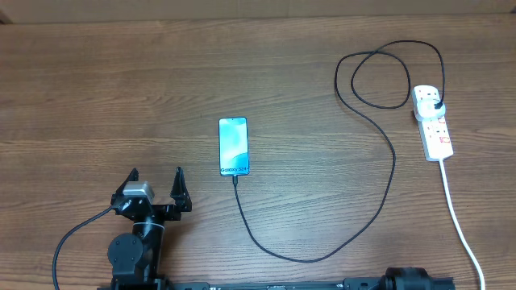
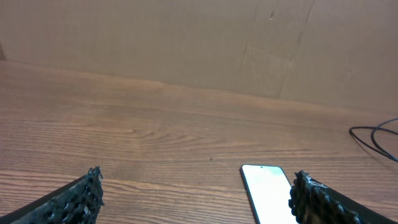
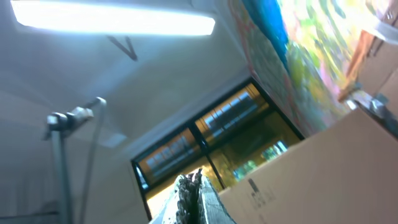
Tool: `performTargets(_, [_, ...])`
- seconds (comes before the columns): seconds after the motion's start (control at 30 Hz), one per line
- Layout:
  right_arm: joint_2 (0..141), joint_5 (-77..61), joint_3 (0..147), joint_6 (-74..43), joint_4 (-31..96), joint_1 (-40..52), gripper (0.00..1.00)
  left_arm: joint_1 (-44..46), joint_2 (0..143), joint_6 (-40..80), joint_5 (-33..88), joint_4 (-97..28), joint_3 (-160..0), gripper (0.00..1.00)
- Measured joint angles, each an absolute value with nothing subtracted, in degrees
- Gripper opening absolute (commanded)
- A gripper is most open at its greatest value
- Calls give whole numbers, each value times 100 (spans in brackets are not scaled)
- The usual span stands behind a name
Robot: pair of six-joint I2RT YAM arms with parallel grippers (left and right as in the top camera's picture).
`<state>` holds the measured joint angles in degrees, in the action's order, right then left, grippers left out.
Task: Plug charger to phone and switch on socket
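The charger (image 1: 394, 165) is seen joined to the phone (image 1: 233, 146) mid-table and plugged into the socket (image 1: 433, 125), with only switching judged left; the left gripper (image 1: 156, 173) is spread wide and empty, while the right gripper (image 3: 190, 196) cannot be judged.

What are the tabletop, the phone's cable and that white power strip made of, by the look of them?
The table looks like wood or a wood-grain laminate: brown streaked grain, matte. The charger cable seems rubber or plastic coated: thin, black, lying in loose loops. The socket strip looks like hard white plastic, smooth, with red markings.
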<state>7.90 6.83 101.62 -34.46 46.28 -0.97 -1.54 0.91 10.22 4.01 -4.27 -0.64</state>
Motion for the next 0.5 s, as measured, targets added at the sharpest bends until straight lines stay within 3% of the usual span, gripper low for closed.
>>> performTargets(0.17, [255,690,10167,-3446,4626,19,5,-154,91,1024,401,-427,-64,99])
performTargets(0.27, [45,714,10269,-3446,4707,84,18,-154,91,1024,401,-427,-64,100])
performTargets(0.3, [34,731,10322,-3439,4698,84,31,-154,91,1022,401,-427,-64,100])
performTargets(0.4, [34,838,10355,-3439,4687,89,99,-154,91,1022,401,-427,-64,100])
performTargets(0.5, [34,1144,10322,-3426,4504,84,100,-154,91,1022,401,-427,-67,100])
